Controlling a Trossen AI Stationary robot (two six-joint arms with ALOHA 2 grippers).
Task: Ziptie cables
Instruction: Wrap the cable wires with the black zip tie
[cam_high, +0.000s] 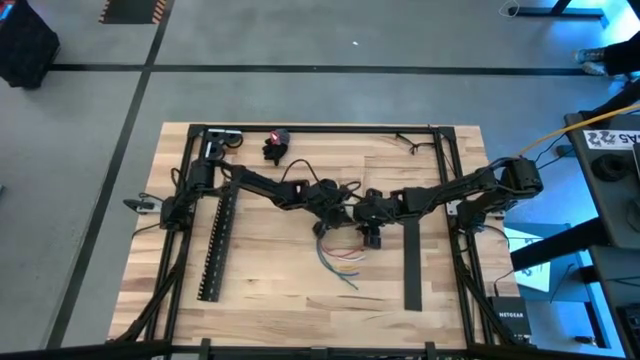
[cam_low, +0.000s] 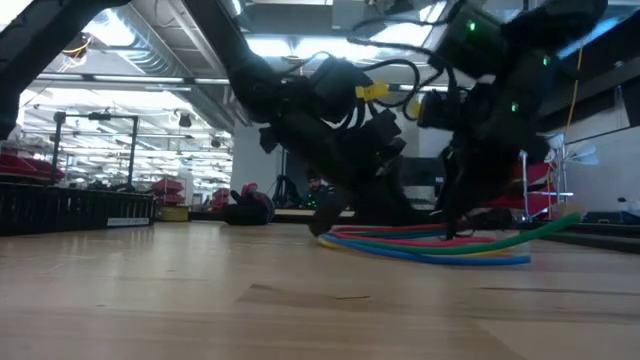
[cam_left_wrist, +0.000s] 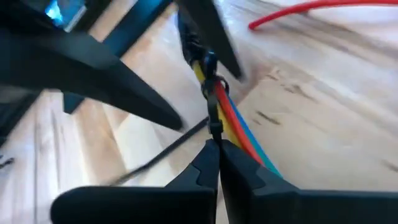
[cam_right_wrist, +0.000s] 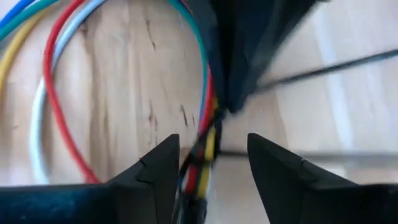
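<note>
- The cables (cam_high: 340, 255): a loose bundle of thin insulated wires (red, yellow, green, blue, white) lying near the middle of the wooden table (cam_high: 290, 290), between the two grippers. The strands are gathered tight at one end and fan out into slack loops towards the table's near edge.
- Handling, as a judgement: light and limp, with smooth, probably slippery insulation. The free loops would sag and spread if lifted. The firmest place to hold is the gathered neck, where the strands run parallel and packed together.
- Left gripper (cam_left_wrist: 217, 163): fingers clenched together at the bundle's gathered end, tips pressed to the wires. A thin dark zip-tie strip (cam_left_wrist: 161, 152) runs out beside them; whether the fingers pinch the strip or the wires cannot be told.
- Right gripper (cam_right_wrist: 211, 165): fingers parted, straddling the bundle's neck with clearance on both sides, gripping nothing.
- Surroundings: the tabletop is pale butcher-block wood with visible grain, matt and flat. A long black slotted bar (cam_high: 218, 245) lies on the left side of it, and a plain black strip (cam_high: 413, 265) on the right. Both are rigid and straight.
</note>
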